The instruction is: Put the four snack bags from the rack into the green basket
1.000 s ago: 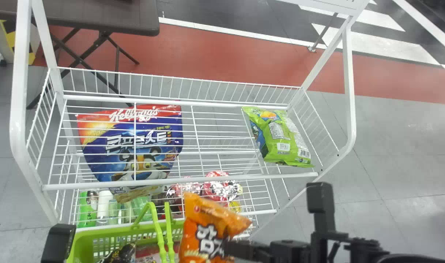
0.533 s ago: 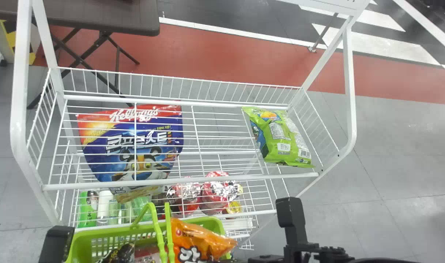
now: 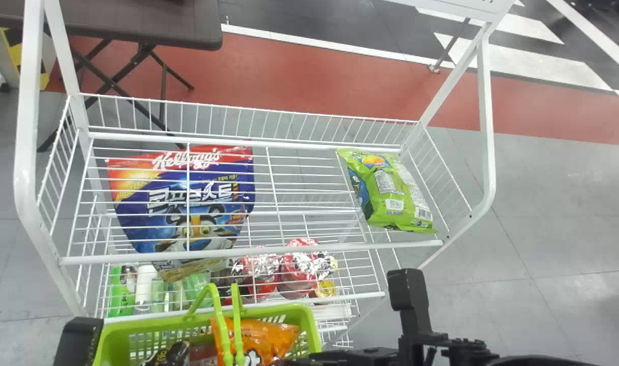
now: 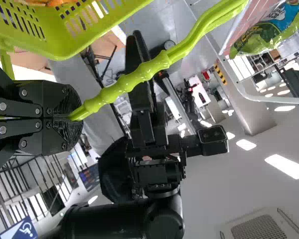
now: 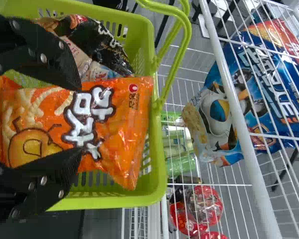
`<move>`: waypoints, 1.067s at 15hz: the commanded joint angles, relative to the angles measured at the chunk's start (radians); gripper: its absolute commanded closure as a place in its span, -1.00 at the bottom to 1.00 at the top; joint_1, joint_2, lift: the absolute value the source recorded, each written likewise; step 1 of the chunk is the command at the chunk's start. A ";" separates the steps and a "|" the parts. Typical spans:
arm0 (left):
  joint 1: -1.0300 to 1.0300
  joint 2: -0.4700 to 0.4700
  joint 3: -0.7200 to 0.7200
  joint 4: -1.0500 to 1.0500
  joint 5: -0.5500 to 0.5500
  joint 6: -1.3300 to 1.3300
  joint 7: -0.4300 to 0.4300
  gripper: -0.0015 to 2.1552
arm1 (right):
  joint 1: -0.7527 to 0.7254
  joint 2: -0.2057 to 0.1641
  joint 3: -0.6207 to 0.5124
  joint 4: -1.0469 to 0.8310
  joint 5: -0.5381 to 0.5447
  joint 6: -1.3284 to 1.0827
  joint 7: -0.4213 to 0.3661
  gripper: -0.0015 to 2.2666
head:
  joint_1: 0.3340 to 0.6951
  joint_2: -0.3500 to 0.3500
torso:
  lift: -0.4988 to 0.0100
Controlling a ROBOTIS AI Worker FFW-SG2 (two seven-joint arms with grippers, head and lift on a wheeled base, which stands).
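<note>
Jaws of the left gripper are pressed together on the handle of the green basket. Jaws of the right gripper stand apart, over the orange snack bag; if they touch it, I cannot tell. This bag lies in the basket, at its right part. To the left of it, in the same basket, there is a black bag, and between these two a pinkish bag is partly visible. The basket is at the near side of the white rack, toward the left. One green snack bag lies on the upper shelf of the rack, at its right end. On the left, a big blue bag with red top is seen through the wires. Lower in the rack are bottles at left and red round packs near the middle.
</note>
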 commanded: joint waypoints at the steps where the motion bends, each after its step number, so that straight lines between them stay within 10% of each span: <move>1: 0.008 0.001 0.000 -0.007 -0.002 0.000 0.000 0.87 | -0.022 0.006 -0.026 -0.021 -0.011 -0.067 -0.015 -0.91 | 1.00 -1.00 | 0.94; 6: 0.012 0.000 -0.003 -0.008 -0.003 -0.003 -0.001 0.87 | -0.301 0.012 -0.039 0.027 0.038 -0.073 -0.213 -0.90 | 1.00 -1.00 | 0.94; 16: 0.018 0.005 0.018 -0.002 0.000 -0.028 -0.026 0.87 | -0.709 0.005 -0.124 0.266 0.227 0.083 -0.259 -0.90 | 1.00 -1.00 | 0.94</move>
